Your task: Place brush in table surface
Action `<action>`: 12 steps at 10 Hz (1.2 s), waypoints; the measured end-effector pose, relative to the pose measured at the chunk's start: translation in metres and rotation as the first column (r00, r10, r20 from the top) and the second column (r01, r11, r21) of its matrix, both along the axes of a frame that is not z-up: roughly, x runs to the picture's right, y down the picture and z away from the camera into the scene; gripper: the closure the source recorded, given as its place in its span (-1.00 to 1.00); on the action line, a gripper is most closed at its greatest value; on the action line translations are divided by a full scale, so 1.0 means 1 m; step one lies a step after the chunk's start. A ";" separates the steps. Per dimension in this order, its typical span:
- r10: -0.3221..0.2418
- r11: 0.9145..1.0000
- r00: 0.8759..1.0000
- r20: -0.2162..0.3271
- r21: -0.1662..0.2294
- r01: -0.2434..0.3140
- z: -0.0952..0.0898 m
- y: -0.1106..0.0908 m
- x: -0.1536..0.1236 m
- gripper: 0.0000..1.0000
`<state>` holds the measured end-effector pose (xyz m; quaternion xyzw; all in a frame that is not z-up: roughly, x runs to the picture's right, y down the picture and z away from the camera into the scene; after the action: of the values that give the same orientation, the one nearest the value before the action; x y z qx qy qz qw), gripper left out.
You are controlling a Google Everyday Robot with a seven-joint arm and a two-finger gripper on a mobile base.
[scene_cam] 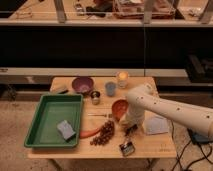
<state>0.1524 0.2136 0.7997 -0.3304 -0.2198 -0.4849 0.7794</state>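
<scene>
The brush [126, 147] lies near the front edge of the table surface [150, 145]. Its squarish dark head with pale bristles is toward the front, and its slim black handle points up toward the gripper. My gripper [131, 130] hangs from the white arm [165, 107], which reaches in from the right. It is low over the table, just above the handle's far end, between the orange bowl [119, 107] and the brush head. I cannot tell whether it touches the handle.
A green tray [45, 112] holding a small grey block [66, 130] is on the left. A carrot [90, 132] and grapes [103, 133] lie beside the brush. A pale square cloth [156, 125] is on the right. A purple bowl [82, 84], metal cup [95, 96], blue cup [110, 88] and candle jar [122, 79] stand at the back.
</scene>
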 end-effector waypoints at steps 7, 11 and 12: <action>0.023 1.000 1.000 -0.017 0.010 -0.022 0.005 0.011 0.006 -0.60; 0.033 0.999 0.999 -0.001 0.023 -0.033 0.010 0.017 0.006 -0.60; 0.034 0.999 0.999 0.003 0.025 -0.034 0.012 0.018 0.006 -0.60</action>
<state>0.1583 0.2318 0.8114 -0.3161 -0.2202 -0.4748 0.7913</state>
